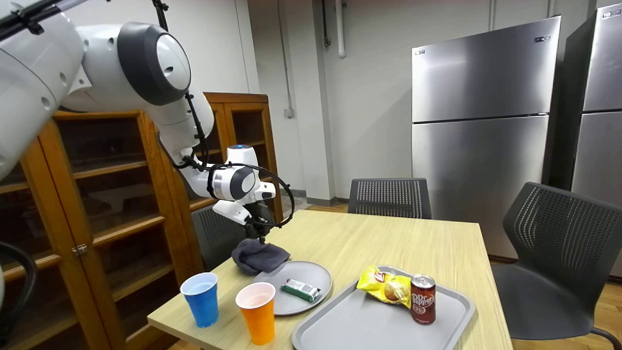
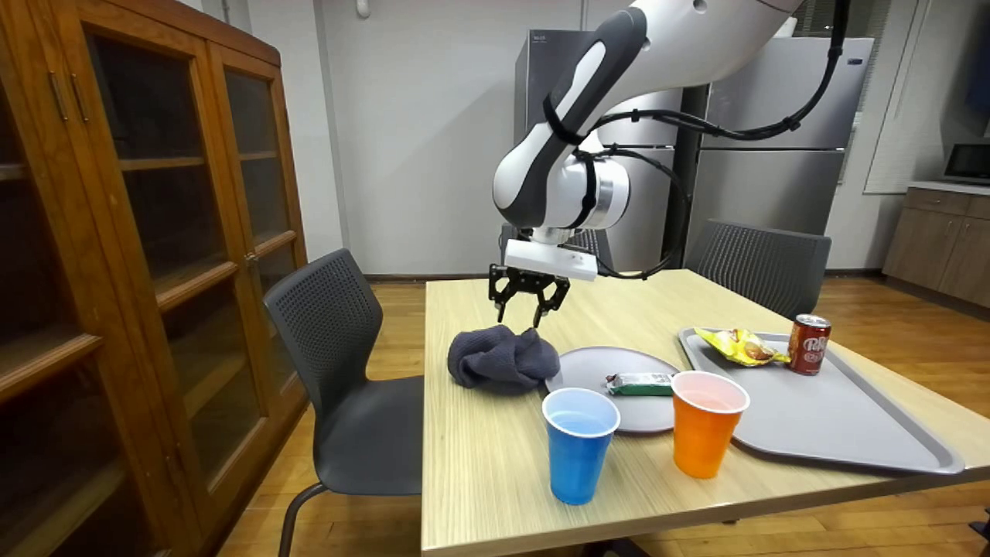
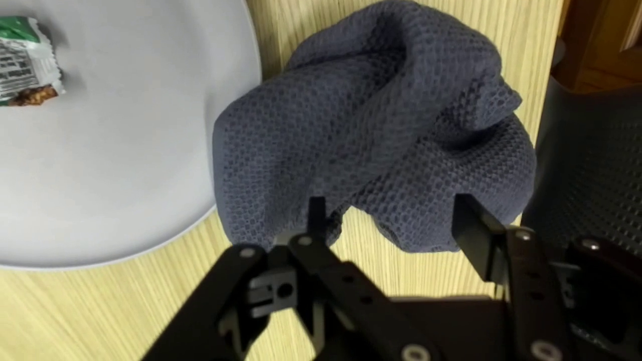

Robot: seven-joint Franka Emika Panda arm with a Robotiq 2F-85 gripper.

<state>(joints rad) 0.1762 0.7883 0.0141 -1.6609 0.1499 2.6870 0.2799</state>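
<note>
A brown wooden cabinet (image 2: 174,224) with framed glass panes and a smooth, sheeny steel refrigerator (image 1: 478,155) stand around the bench (image 2: 479,449), whose flat top has a pale, straight wood grain. On it lie a matte grey rectangular tray (image 1: 369,321) with rounded corners and a raised rim, and a round, smooth grey plate (image 3: 135,150). Beside the plate, near the bench's edge, a dark slate-grey cloth (image 3: 376,130) sits heaped in soft folds, one side lapping over the plate's rim. Just above it hangs the black, linked gripper (image 2: 519,319), its fingers well apart; whether a tip brushes the cloth I cannot tell. A tapered blue plastic cup (image 2: 578,464) and a matching orange cup (image 2: 704,433), both pale inside, stand upright near the plate. On the tray, a crinkled, glossy yellow snack bag (image 1: 386,286) lies beside an upright dark-red metal can (image 1: 423,301). A green-and-white wrapped bar (image 1: 301,290) rests on the plate.

The wrist view brings out the cloth's honeycomb weave and a brown patch at the bar's end. Cups, can, bag and tray appear only in both exterior views. In an exterior view, a dark microwave (image 2: 968,165) also shows.
</note>
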